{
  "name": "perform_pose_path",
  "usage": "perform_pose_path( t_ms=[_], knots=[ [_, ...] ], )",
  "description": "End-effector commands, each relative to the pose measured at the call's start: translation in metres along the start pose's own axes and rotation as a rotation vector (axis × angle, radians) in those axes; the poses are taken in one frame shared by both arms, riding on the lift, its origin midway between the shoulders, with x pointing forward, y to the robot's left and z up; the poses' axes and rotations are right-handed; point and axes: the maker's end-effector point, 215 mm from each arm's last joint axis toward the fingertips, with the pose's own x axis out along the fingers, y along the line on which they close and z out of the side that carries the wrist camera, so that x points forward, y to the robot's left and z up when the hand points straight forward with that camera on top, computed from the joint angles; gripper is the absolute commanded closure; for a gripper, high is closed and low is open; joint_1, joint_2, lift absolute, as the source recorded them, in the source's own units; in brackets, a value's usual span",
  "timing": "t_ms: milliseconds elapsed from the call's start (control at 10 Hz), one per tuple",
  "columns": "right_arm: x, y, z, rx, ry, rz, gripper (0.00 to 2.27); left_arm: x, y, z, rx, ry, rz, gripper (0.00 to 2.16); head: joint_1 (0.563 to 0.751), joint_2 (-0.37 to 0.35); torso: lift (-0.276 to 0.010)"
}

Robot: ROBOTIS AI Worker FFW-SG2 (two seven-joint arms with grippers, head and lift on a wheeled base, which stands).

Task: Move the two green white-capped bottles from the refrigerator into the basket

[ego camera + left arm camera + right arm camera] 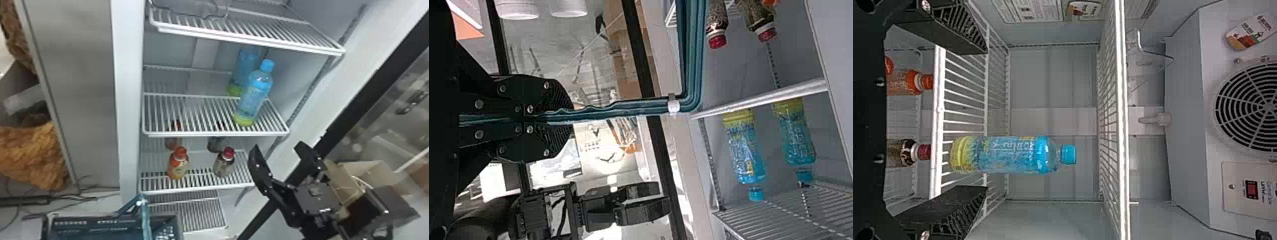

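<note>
My right gripper (pixel 277 148) is open at the refrigerator's right side in the head view; in the right wrist view this gripper (pixel 985 120) faces the shelves with nothing between its fingers. The teal basket (pixel 89 221) sits at the head view's bottom left, its handle (pixel 145 217) raised. In the left wrist view my left gripper (pixel 564 118) is shut on the basket handle (pixel 629 106). At that view's top edge are two white cylindrical shapes (pixel 517 9); whether they are bottle caps I cannot tell.
Blue-capped bottles (pixel 253 95) stand on the middle shelf (pixel 191 134), right side. Orange-capped (pixel 178 164) and red-capped bottles (pixel 224 164) stand one shelf lower. A wire shelf (pixel 255 41) spans above. The open door's dark frame (pixel 367 99) slants at right, with cardboard boxes (pixel 372 172) behind.
</note>
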Motion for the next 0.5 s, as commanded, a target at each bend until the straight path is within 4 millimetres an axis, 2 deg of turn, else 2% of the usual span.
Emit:
perform_pose_path(
  t_ms=[0, 400],
  knots=[
    [-0.0001, 0.0, 0.001, 0.001, -0.006, -0.001, 0.07, 0.0002, -0.001, 0.0009, 0.001, -0.002, -0.003, 1.17, 0.695, -0.35, -0.004],
    [-0.0009, -0.0001, 0.0024, 0.0, -0.013, -0.001, 0.07, 0.0, -0.0002, -0.0008, -0.003, 0.0, -0.001, 1.17, 0.695, -0.35, -0.004]
  ],
)
